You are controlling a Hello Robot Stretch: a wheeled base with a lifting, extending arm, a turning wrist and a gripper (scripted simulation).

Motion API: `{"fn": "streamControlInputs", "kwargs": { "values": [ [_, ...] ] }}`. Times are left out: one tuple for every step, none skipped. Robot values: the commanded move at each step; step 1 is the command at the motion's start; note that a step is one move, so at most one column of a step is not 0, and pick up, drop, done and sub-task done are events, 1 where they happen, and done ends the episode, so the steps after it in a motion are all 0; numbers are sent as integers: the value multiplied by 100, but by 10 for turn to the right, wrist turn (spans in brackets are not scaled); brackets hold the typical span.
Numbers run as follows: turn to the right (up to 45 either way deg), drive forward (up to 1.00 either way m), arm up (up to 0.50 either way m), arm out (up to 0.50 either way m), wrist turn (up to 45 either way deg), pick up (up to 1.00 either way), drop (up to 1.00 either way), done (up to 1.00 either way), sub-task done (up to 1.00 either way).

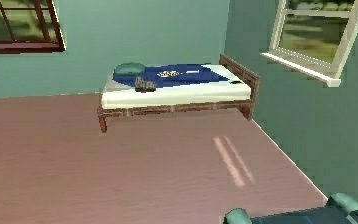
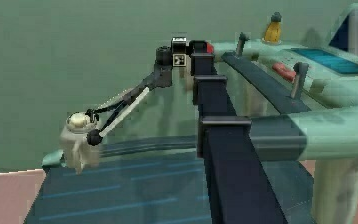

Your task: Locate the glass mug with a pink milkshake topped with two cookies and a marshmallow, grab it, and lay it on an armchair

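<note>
In the arm side view the dark arm bar (image 2: 222, 140) rises from the bottom edge. From its far end the gripper (image 2: 91, 134) reaches out to the left. At its fingers sits a pale glass mug (image 2: 79, 148) with a round light lump on top. The mug's base meets the edge of a dark teal padded surface (image 2: 127, 190) that fits an armchair seat. I cannot tell whether the mug hangs free or rests there, so I cannot tell whether the gripper holds it.
A pale teal table (image 2: 327, 95) at the arm side view's right carries a yellow bottle (image 2: 275, 28) and a red thing (image 2: 284, 70). The forward view has a bed (image 1: 177, 92) against the far wall, two windows, open pinkish floor (image 1: 107, 160), and dark teal furniture (image 1: 287, 215) at the bottom right.
</note>
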Motion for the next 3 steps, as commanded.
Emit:
{"fn": "streamControlInputs", "kwargs": {
  "values": [
    [0,0,0,0,-150,0,0,0,0],
    [0,0,0,-38,0,0,0,0,0],
    [-450,0,0,0,0,0,0,0,0]
  ]
}}
